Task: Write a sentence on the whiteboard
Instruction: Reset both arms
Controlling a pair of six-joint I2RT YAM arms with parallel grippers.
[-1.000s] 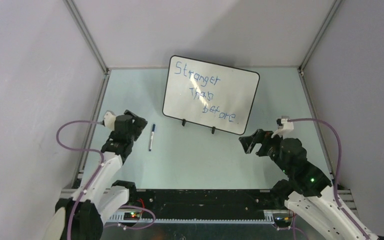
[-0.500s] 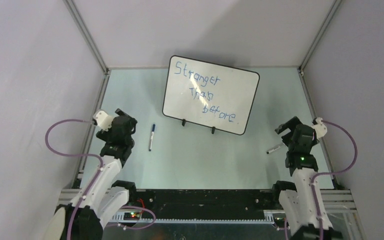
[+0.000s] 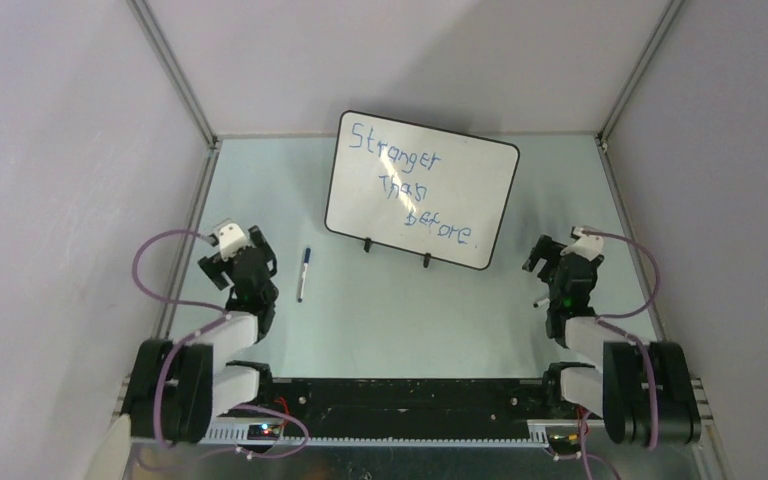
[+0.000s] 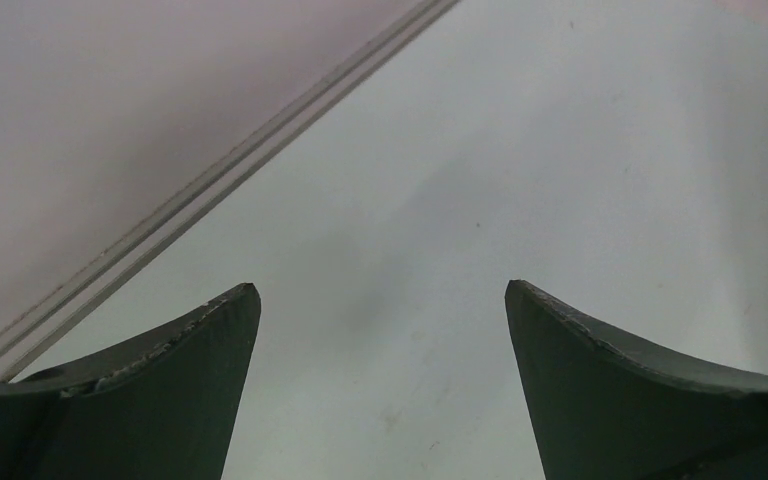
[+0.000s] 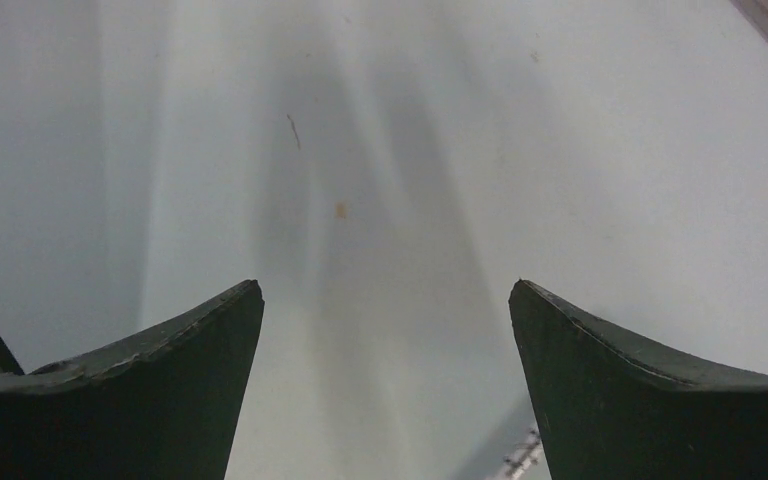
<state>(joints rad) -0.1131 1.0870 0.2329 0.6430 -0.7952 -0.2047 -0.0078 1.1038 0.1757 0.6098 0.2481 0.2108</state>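
A capped marker with a white barrel lies on the pale green tabletop. It is in front of the whiteboard's left corner and just right of the left arm, touching neither. Beside the right arm lies a small thin object, partly covered by the wrist and too small to name. The right wrist view shows only a striped sliver of it at the bottom edge.

The whiteboard stands at the back centre of the tabletop on two small black feet, turned slightly askew. The sentence runs down it in blue, in three staggered lines: "Stranger", "Than", "Before."

The left tool is spread wide over bare tabletop near the wall rail, with nothing between its fingers. The right tool is also spread wide and carries nothing. A dark sliver at the left edge of the right wrist view is cut off and cannot be made out.
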